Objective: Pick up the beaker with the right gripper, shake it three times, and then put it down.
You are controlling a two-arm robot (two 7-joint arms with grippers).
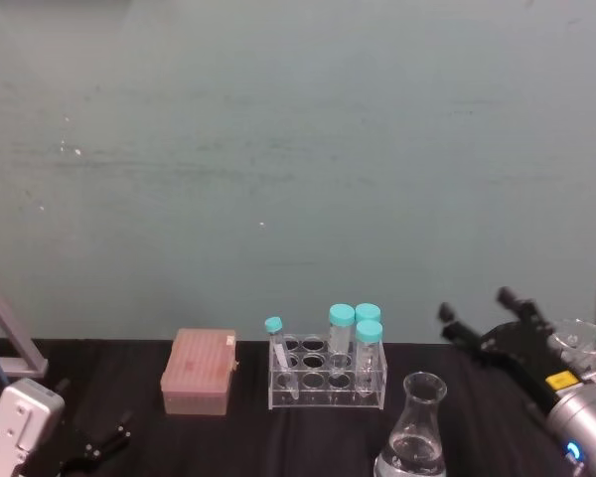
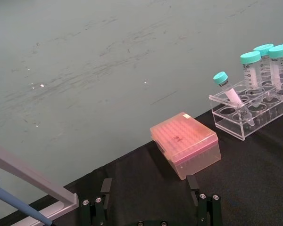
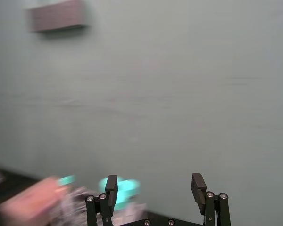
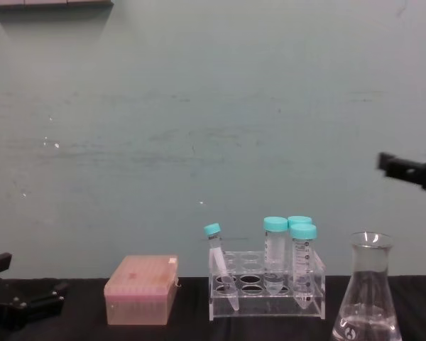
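Right end effector (image 1: 482,316) spread wide, raised above and right of the beaker (image 1: 414,437), apart, empty

Glossy clear glass beaker (image 1: 418,437); clear plastic rack (image 1: 327,379); matt black table (image 1: 238,437).

- We find no legible text, brand or number in any view.
- The beaker (image 4: 366,298) bears a small white printed mark low on its glass; we cannot read it.
- The capped tubes (image 2: 251,70) in the rack carry faint graduation marks and print, too small to read.
- The pink box (image 2: 185,143) lid shows a dark smudge-like mark, illegible.
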